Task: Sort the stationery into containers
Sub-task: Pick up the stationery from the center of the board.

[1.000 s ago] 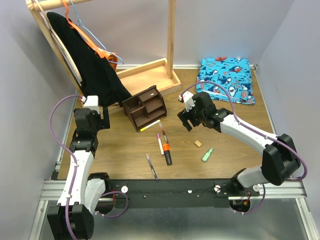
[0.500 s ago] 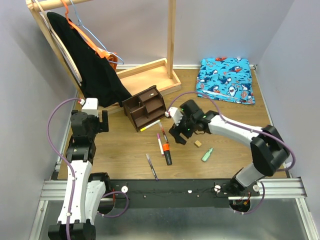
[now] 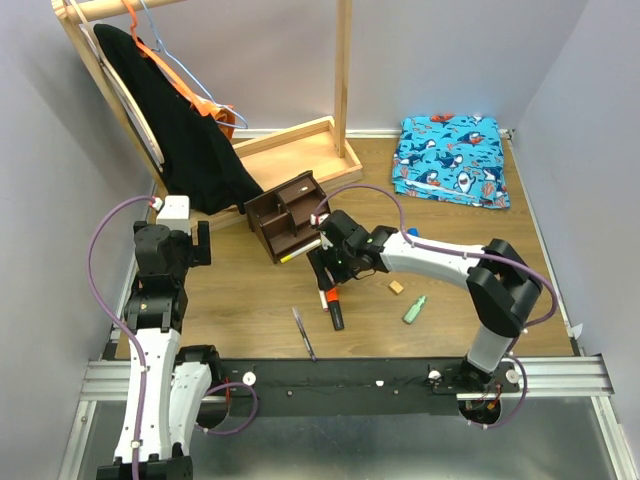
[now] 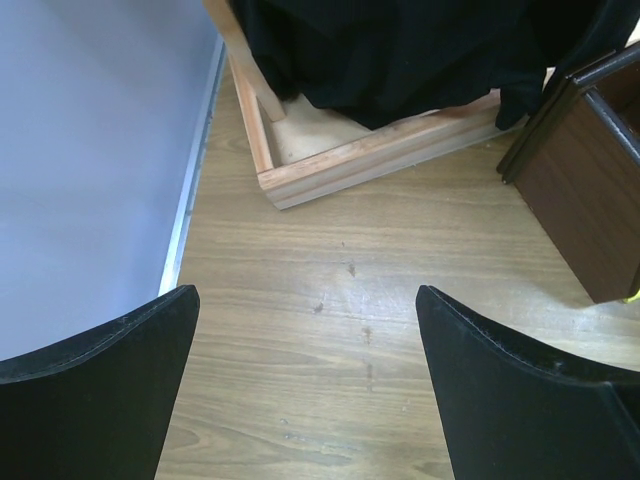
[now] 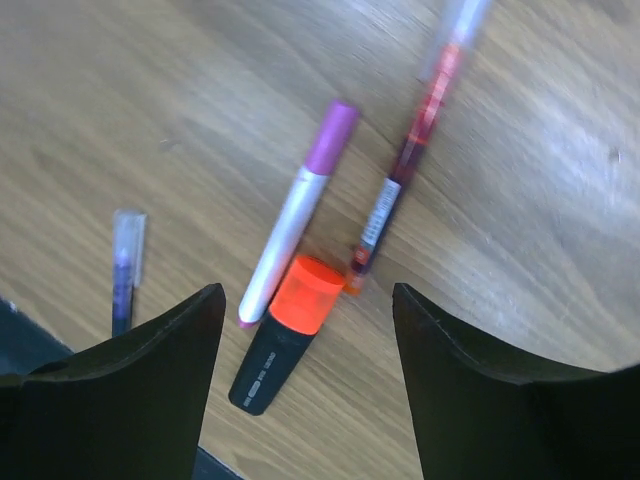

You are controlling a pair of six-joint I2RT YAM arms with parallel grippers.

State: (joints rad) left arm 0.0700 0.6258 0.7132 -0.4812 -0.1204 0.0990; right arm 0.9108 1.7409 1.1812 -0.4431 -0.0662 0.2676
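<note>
My right gripper [image 3: 323, 276] hangs open low over a cluster of pens just in front of the dark brown organiser [image 3: 290, 215]. In the right wrist view my right gripper [image 5: 306, 300] has the black-orange marker [image 5: 285, 335] lying between its fingers, not touching them. Beside the marker are a pink-white pen [image 5: 298, 215] and a thin red-dark pen [image 5: 408, 155]; a purple-grey pen [image 5: 124, 272] lies further left. A yellow-white pen [image 3: 300, 251], tan eraser [image 3: 397, 287] and mint highlighter [image 3: 414, 309] lie on the table. My left gripper [image 4: 308, 300] is open over bare wood, left of the organiser [image 4: 590, 200].
The pale wooden rack frame [image 3: 300, 148] stands behind the organiser, with a black garment [image 3: 180, 130] and an orange hanger [image 3: 218, 112] on it. A blue shark-print cloth [image 3: 452, 158] lies at the back right. Grey walls close in both sides.
My right arm has swung left and down from mid-table to just over the markers. The left gripper has drawn slightly left and back. No object has moved.
</note>
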